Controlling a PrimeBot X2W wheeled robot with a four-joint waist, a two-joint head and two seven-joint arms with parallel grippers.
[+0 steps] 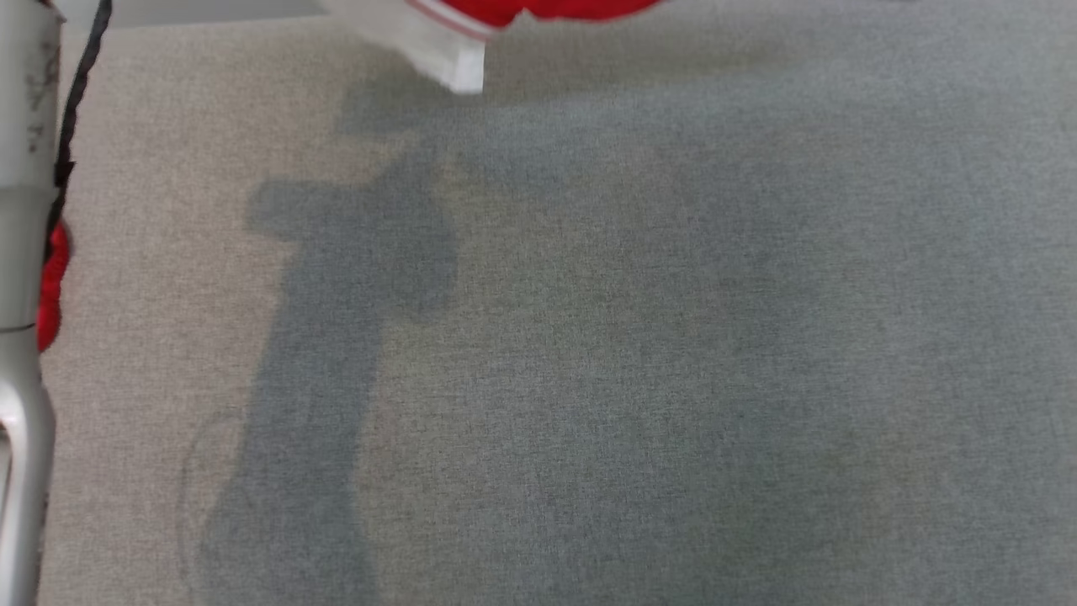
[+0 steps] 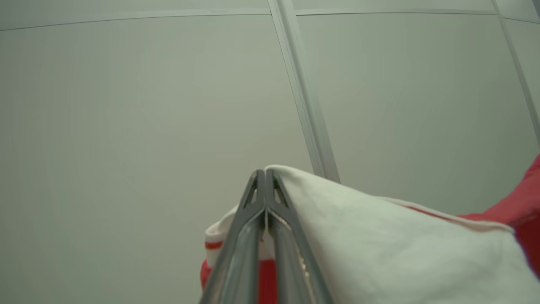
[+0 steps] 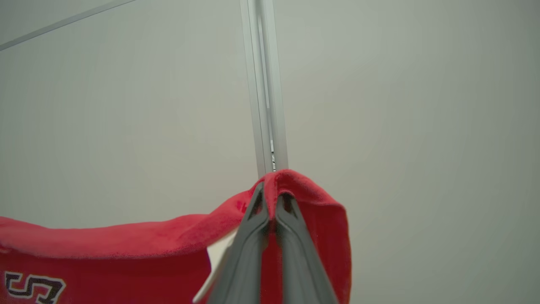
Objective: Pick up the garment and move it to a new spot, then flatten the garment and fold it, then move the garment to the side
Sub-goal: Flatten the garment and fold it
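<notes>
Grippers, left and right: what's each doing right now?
Left gripper: shut on the garment, at its white part.
Right gripper: shut on the garment's red edge.

The garment [image 3: 105, 257] is bright red with a white part, and a thin red stripe runs near the white edge. Its lettering [image 3: 33, 289] is black, outlined in white. The left gripper [image 2: 265, 175] and right gripper [image 3: 272, 198] are dark grey. The table [image 1: 631, 379] is a flecked grey weave with darker shadow patches. The wall [image 2: 126, 126] is pale grey-green, crossed by lighter strips. The arm [image 1: 25, 126] is light grey, its cable [image 1: 80, 93] black.
</notes>
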